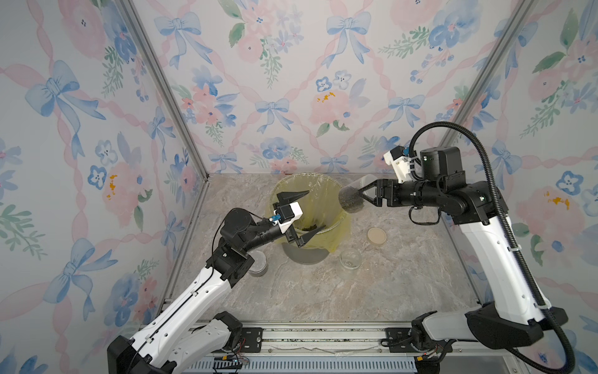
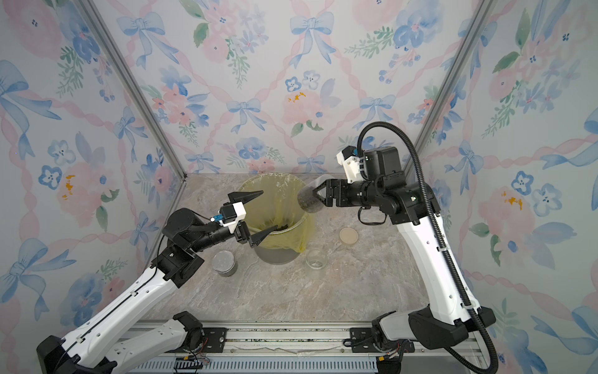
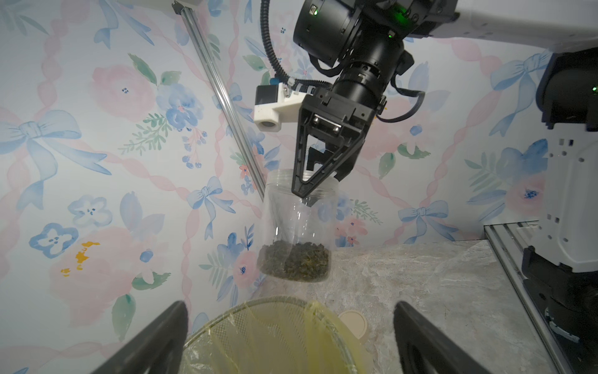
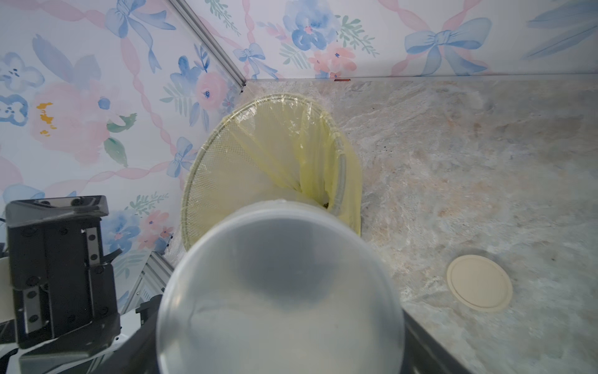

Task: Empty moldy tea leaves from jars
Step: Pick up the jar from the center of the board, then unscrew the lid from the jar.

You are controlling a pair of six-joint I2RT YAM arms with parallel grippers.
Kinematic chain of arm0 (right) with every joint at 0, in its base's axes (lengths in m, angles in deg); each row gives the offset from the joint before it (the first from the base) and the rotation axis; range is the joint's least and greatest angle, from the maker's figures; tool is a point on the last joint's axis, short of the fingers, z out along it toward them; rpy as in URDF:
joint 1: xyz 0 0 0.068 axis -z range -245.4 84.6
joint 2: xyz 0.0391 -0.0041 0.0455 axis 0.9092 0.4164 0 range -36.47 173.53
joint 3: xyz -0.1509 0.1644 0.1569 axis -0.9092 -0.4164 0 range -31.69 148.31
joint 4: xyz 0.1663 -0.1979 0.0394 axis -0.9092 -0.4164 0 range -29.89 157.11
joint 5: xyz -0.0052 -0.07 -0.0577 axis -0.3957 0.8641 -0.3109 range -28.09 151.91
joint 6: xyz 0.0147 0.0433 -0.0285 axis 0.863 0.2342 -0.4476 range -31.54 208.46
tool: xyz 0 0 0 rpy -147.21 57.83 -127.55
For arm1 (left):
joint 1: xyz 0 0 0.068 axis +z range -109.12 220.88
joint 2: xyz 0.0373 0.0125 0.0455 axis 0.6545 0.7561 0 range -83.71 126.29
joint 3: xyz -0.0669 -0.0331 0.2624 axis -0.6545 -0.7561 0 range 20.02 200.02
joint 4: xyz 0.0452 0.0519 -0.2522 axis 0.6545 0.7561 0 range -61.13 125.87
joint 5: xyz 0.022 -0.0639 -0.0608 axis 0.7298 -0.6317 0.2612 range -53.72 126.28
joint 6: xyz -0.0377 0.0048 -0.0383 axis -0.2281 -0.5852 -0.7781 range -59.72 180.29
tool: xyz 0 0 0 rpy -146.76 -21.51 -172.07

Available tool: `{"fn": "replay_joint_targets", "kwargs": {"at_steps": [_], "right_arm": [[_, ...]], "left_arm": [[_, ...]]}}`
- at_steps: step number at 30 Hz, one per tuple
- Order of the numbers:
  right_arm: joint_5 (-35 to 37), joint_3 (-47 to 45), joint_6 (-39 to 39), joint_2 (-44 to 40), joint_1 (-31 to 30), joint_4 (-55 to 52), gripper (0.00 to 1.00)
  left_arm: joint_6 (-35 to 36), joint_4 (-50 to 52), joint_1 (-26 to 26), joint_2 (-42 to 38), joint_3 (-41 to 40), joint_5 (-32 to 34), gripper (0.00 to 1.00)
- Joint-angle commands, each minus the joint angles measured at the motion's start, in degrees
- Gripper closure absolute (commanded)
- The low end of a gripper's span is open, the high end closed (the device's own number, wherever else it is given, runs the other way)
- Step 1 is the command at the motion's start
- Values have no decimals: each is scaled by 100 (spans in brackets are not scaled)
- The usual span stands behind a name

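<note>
light: bright, even | shadows: soft, faint | out of focus: jar [image 4: 280, 291] against right wrist lens

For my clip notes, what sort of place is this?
Likely a robot test booth: floral wallpaper panels on metal framing, a marble-look tabletop, and a rail-mounted left arm and right arm, the right pincer holding a jar.

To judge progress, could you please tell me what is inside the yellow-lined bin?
A small clump of dark tea leaves lies low in the yellow bag lining the bin. One of the fingers of the left gripper and the bag's folds hide the rest.
</note>
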Motion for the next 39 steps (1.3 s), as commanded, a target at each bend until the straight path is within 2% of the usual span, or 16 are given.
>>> {"fn": "replay_joint_targets", "kwargs": {"at_steps": [1, 11, 24, 39], "right_arm": [[-542, 382, 261, 203, -103, 471, 20], [-707, 1288, 305, 964, -450, 467, 21], [-767, 1053, 493, 890, -767, 854, 22], [-791, 1330, 639, 1136, -1254, 880, 23]], "left_arm": [[111, -655, -32, 99, -39, -115, 2], [214, -1146, 43, 867, 186, 155, 2], [71, -1710, 192, 1662, 579, 369, 2], [-12, -1852, 245, 1586, 554, 298, 2]]}}
